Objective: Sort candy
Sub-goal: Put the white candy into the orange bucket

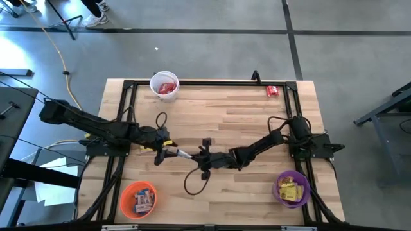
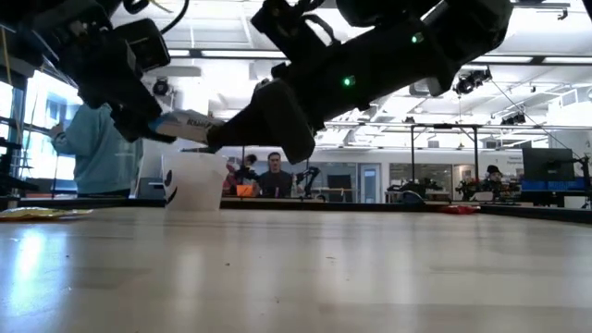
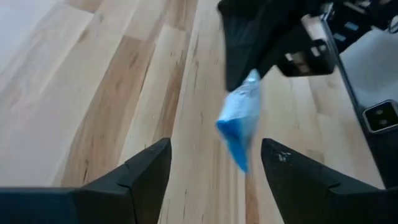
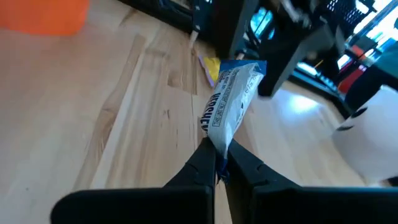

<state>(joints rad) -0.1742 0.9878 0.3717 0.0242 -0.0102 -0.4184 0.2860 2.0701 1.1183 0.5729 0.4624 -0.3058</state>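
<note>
I see bare wood all around the white cup (image 1: 164,85), which stands at the table's (image 1: 225,115) far edge; the middle, well in front of that cup, is open. There my right gripper (image 4: 217,163) is pinched tight on one end of a blue-and-white bar (image 4: 228,104), crinkled, held above the boards. My left gripper (image 3: 211,165) stands spread wide around the bar's other end, not touching. Red candy (image 1: 168,88) fills the white cup.

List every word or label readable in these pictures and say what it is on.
"Kit..." or similar: only the first letters show on the blue-and-white candy bar pinched in the right gripper; the rest is blurred.
Small print along the wrapper: too small to read.
Candies in the cups: too small to read.
</note>
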